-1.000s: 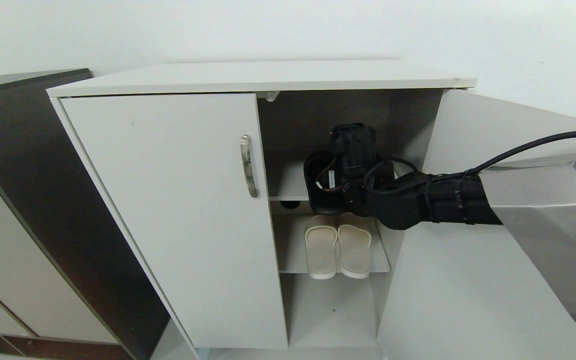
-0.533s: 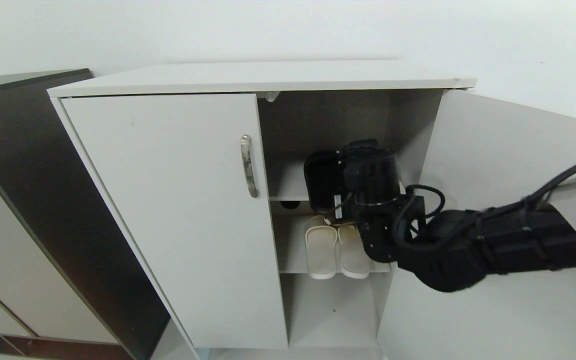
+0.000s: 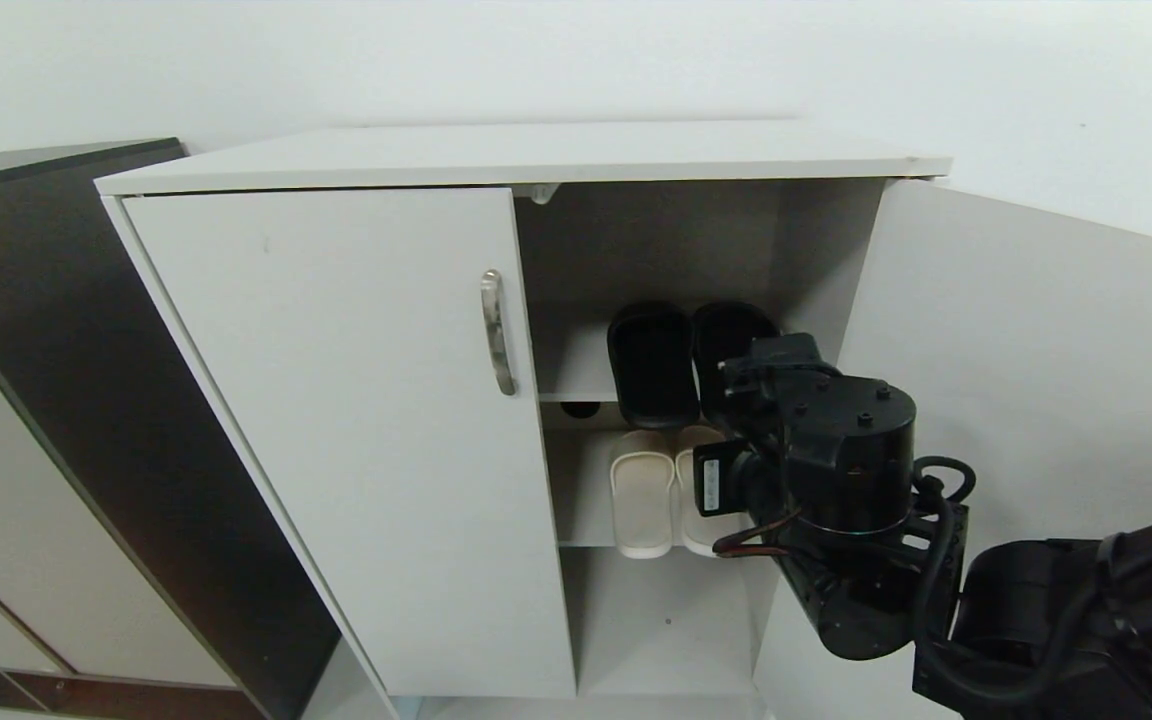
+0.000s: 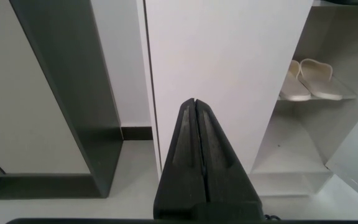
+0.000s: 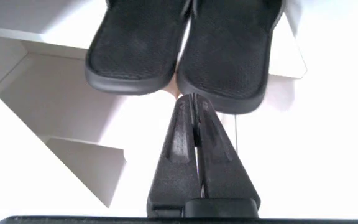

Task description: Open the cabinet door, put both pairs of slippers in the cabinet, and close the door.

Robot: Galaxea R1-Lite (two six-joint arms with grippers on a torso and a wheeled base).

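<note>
Clearly, in the head view, the cabinet (image 3: 516, 155) is seen with its right door (image 3: 1016, 330) swung wide open and its left door (image 3: 356, 430) shut, the handle (image 3: 497, 332) set upright near the inner edge. The black slippers (image 3: 652, 365) are laid side by side on the upper shelf (image 3: 576, 375), their long axes running front to back, rounded ends turned outward and reaching just past the shelf's front edge. The white slippers (image 3: 642, 490) are set as 1 touching pair on the middle shelf (image 3: 576, 500) directly below, footbeds up, also lengthwise into the cabinet, heel ends toward the front. The right arm (image 3: 846, 470) is held in front of the open compartment, close to the right-hand slipper of each pair.

From the left wrist view, the left gripper (image 4: 195, 102) is seen with its 2 fingers pressed flat together and nothing between them, held well back from the shut left door.

From the right wrist view, the right gripper (image 5: 194, 99) is likewise seen pinched together and empty. It is aimed at the seam between the 2 black soles, just below their overhanging ends; whether they are touched cannot be told.
</note>
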